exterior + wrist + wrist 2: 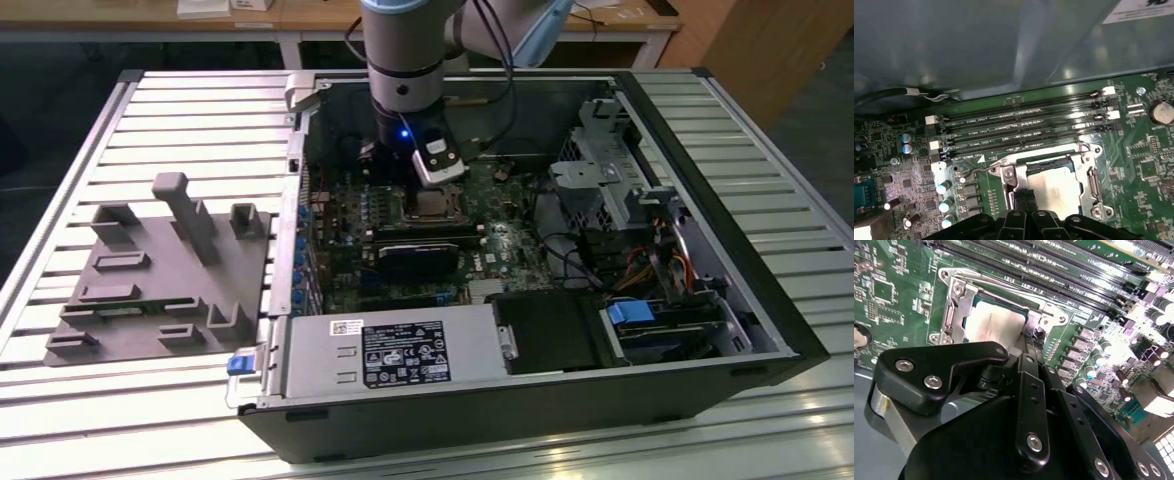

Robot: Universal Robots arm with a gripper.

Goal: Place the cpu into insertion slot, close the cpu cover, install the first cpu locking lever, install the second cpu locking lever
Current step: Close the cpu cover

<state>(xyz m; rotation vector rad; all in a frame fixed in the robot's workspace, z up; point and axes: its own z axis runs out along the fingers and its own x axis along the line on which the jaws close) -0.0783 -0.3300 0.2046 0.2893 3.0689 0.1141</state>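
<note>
Inside the open computer case (534, 415), which holds the green board (514, 245) and a power supply (387, 355), the gripper (1024, 197) hangs at the edge of the socket (1054, 317), fingers drawn together. The chip (1054, 187) lies in that socket with the cover (959, 305) down over it, so the work looks to be at the locking levers; seating the thin wire lever (976, 171) calls for a steady push under its catch, clear of the memory slots (1024, 120)
</note>
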